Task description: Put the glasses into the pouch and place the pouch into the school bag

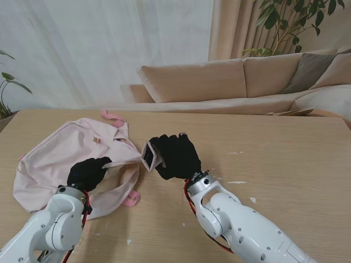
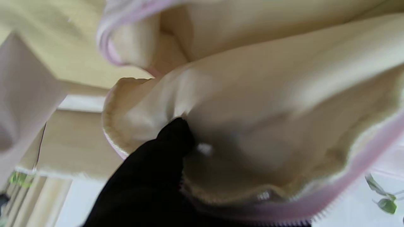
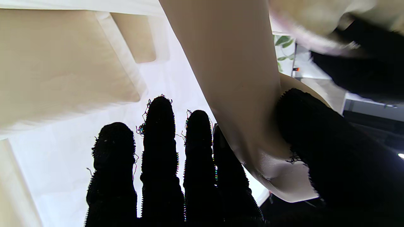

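Two robot hands, left (image 1: pixel 86 173), right (image 1: pixel 176 156), one pouch (image 1: pixel 149 155), one bag (image 1: pixel 66 159)

Your left hand (image 1: pixel 88 172) pins the school bag (image 1: pixel 60 159) at its opening edge, and that bag fills the tabletop's (image 1: pixel 285 164) left side. The pouch (image 1: pixel 149 155) in your right hand (image 1: pixel 175 156) sits just beside the bag's mouth. To the right and farther from you, bare tabletop gives clear passage.
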